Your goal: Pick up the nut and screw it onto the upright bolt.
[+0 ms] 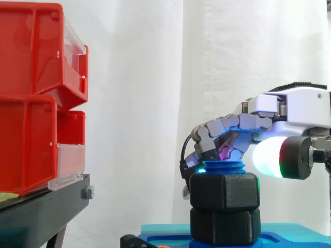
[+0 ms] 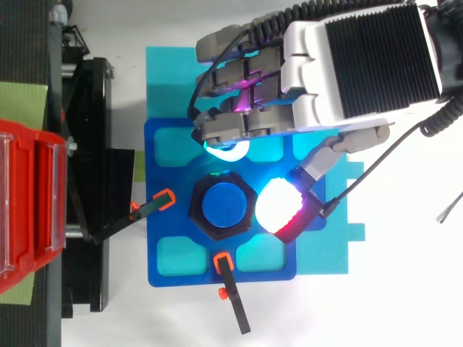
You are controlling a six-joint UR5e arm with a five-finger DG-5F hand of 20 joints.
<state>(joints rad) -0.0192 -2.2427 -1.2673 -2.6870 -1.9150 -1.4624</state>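
A black hex nut (image 1: 224, 191) sits threaded on the upright blue bolt (image 2: 224, 205), whose tip sticks out above it. The nut rests on a second black hex block (image 1: 224, 225) lower on the bolt. My hand (image 2: 347, 69) reaches in from the right, level with the bolt's tip. Its fingers (image 1: 217, 135) are curled behind the bolt, with a cyan-glowing tip (image 2: 228, 150) just past the nut's far edge. The white-and-red glowing thumb pad (image 2: 281, 208) hangs beside the nut's right side, slightly above its top face. Nothing is held between them.
The bolt stands on a blue fixture plate (image 2: 166, 155) with two black-and-orange clamps (image 2: 230, 295) on a cyan mat (image 2: 163, 79). Red bins (image 1: 31, 103) on a black stand (image 1: 41, 212) rise to the left.
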